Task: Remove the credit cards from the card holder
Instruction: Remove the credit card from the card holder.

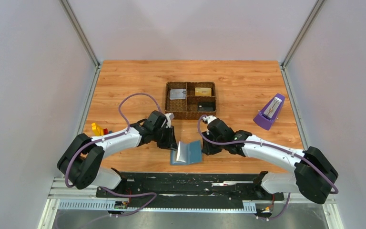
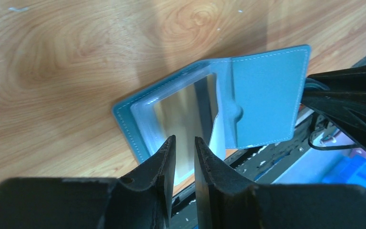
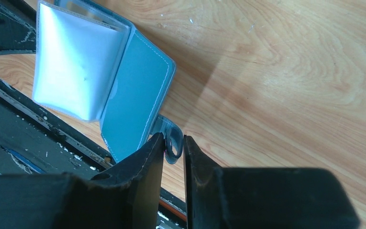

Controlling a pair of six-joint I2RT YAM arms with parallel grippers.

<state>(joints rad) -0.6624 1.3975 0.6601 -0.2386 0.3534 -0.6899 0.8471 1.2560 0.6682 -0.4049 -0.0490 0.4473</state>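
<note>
The blue card holder (image 1: 194,153) lies open at the table's near edge. In the left wrist view (image 2: 267,95) a shiny beige credit card (image 2: 181,114) sits in its clear left pocket. My left gripper (image 2: 185,143) hovers over that card, jaws a narrow gap apart with nothing between them; it is at the holder's left edge (image 1: 173,143). My right gripper (image 3: 174,140) is part open around the holder's small grey-blue tab (image 3: 170,130), at its right edge (image 1: 205,145). A gold-yellow card (image 1: 203,91) lies in the tray.
The brown woven divided tray (image 1: 190,114) stands just behind both grippers and also holds a silver card (image 1: 177,94) and a dark item (image 1: 206,107). A purple metronome (image 1: 269,112) is at the right. Yellow and red toy blocks (image 1: 97,129) are at the left. The black rail (image 1: 190,179) borders the near edge.
</note>
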